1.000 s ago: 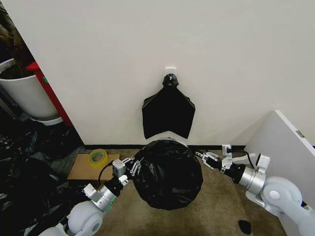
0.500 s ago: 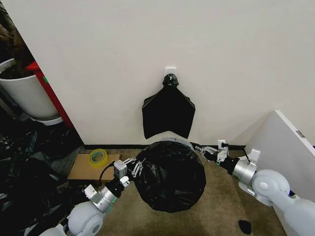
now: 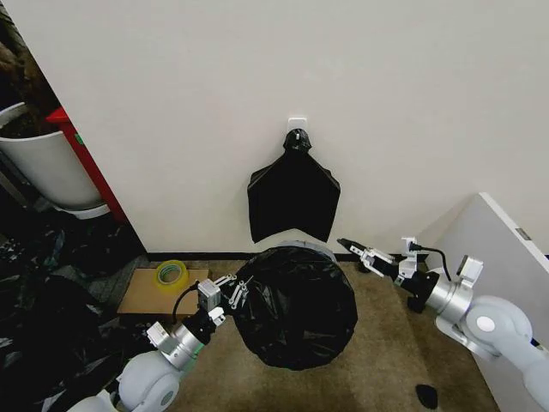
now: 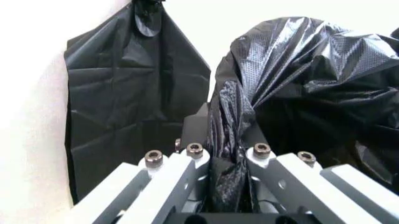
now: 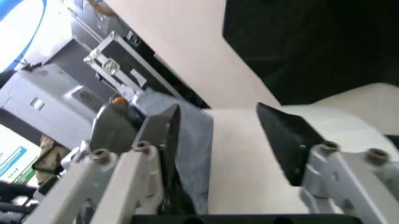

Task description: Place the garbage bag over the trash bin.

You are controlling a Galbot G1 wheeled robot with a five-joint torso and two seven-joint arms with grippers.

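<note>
Your garbage bag point(image 3: 296, 305) is draped over the trash bin point(image 3: 307, 247) on the floor, close against the wall's base. Only a sliver of pale rim shows at the back, wall side. Can't tell whether the bag mouth is seated past the rim all round, since the film hides it.

Left gripper point(image 3: 233, 292) is clamped on a bunched fold of bag at the bin's left side; the left wrist view shows film pinched between its fingers point(image 4: 194, 161). Right gripper point(image 3: 358, 254) hangs just off the bin's right rear with its jaws spread and nothing between them.

Risks: with one side held, a left-arm pull could drag the light bin or peel the bag off the rim. Thin film under tension may tear at the pinch. Bin contents hidden by the bag.
</note>
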